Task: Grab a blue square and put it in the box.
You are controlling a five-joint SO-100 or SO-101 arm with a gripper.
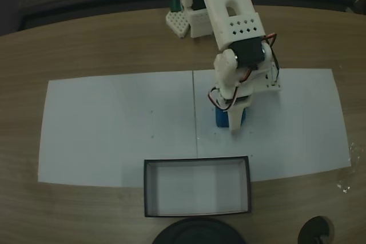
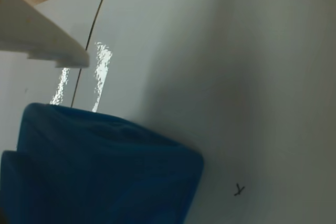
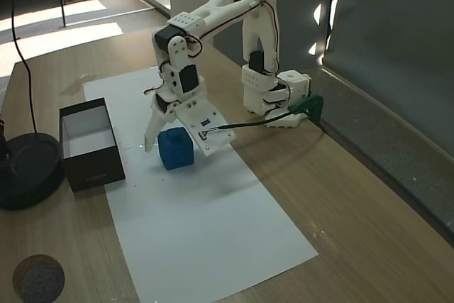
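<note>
over on the left of a fixed view sits the box (image 3: 89, 148), black-walled and white inside, on the edge of the white paper (image 3: 206, 232), with a round black object (image 3: 25, 168) just beside it. right of the box, the blue square (image 3: 175, 147) rests on the paper, and the gripper (image 3: 174, 141) reaches down over it, fingers spread either side. the white arm (image 3: 213, 8) arches up from its base and bends down sharply at the wrist. whether the fingers touch the cube is hard to tell; in the wrist view the blue square (image 2: 105, 166) looms close under one white finger (image 2: 42, 38), with a gap between.
</note>
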